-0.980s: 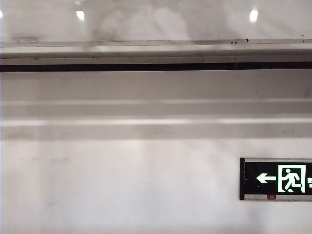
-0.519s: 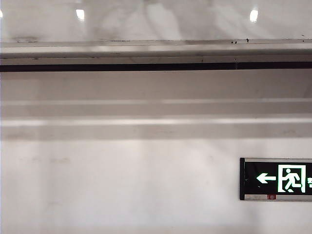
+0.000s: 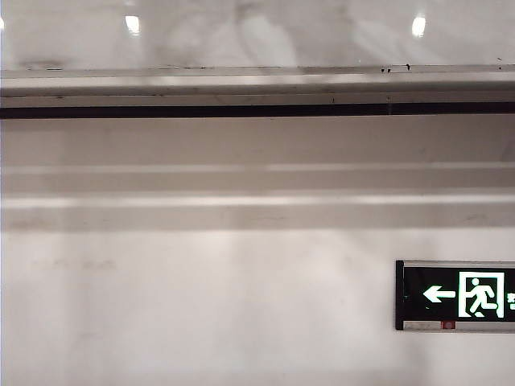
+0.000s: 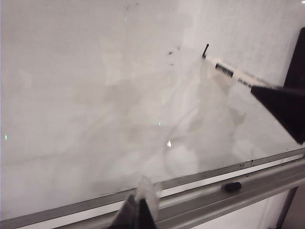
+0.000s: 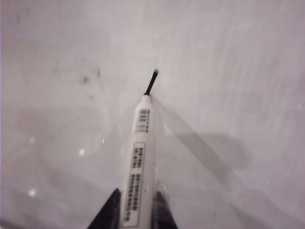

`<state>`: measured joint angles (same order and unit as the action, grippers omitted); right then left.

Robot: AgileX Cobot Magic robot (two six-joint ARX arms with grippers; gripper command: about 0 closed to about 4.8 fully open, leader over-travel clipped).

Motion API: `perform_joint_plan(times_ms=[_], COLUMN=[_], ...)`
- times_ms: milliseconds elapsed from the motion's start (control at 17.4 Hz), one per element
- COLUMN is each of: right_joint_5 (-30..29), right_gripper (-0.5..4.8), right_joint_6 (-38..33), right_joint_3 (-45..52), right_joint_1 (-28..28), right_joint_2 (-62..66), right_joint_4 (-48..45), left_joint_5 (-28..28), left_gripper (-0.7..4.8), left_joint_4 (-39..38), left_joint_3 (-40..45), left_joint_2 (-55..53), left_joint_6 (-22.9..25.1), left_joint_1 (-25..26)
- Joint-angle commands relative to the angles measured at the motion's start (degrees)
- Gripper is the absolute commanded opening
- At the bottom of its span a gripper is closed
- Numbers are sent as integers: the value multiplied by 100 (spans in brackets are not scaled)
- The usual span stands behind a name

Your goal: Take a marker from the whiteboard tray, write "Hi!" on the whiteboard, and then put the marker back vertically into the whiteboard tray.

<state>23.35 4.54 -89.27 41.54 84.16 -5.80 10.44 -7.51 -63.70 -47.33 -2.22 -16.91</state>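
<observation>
Whiteboard (image 4: 95,95): glossy white face filling most of the left wrist view, with faint grey smudges, a few small dark specks near the marker's tip, and round light spots; in the exterior view only its lowest strip shows, along the top edge, with two bright reflections.
Wall (image 3: 241,305): matte white below the tray in the exterior view, crossed by pale horizontal bands.
Tray (image 3: 257,80): long pale grey ledge running the full width of the exterior view, a dark strip along its underside; in the left wrist view it runs slantwise beneath the board.
Exit sign (image 3: 459,294): green and black, on the wall at lower right of the exterior view, arrow pointing left.
Right pincer (image 5: 136,212): clenched on the marker's barrel, one dark finger on each side; in the left wrist view it comes in from the side as a dark wedge.
Left pincer (image 4: 138,214): just in front of the tray, near its edge; only the dark tips show, close together, nothing seen between them, so whether they are fully closed I cannot tell.
Marker (image 5: 139,162): white barrel with black print, uncapped, thin black tip pointing at the board; whether the tip touches I cannot tell.
Cap (image 4: 232,186): small black piece lying in the tray, well apart from the left pincer.
</observation>
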Motion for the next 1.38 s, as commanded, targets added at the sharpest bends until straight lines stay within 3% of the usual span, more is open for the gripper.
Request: perform_joint_plan(times_ms=[58, 461, 807, 1383], right_joint_5=[57, 55, -389, -446], right_gripper=[-1, -1, -1, -1], right_joint_6=[-109, -452, -109, -85], right_joint_3=[-24, -24, -24, -24], right_joint_1=[2, -2, 9, -103], right_joint_2=[-4, -4, -306, -229], right_joint_4=[280, 946, 597, 426], left_joint_5=[33, 33, 33, 33], left_gripper=[-6, -6, -6, -6], left_joint_4=[81, 79, 81, 81], left_joint_3=[-44, -44, -44, -44], left_joint_2=[17, 17, 22, 22], left_joint_6=[2, 2, 2, 0], left_joint_1=[-4, -4, -4, -4])
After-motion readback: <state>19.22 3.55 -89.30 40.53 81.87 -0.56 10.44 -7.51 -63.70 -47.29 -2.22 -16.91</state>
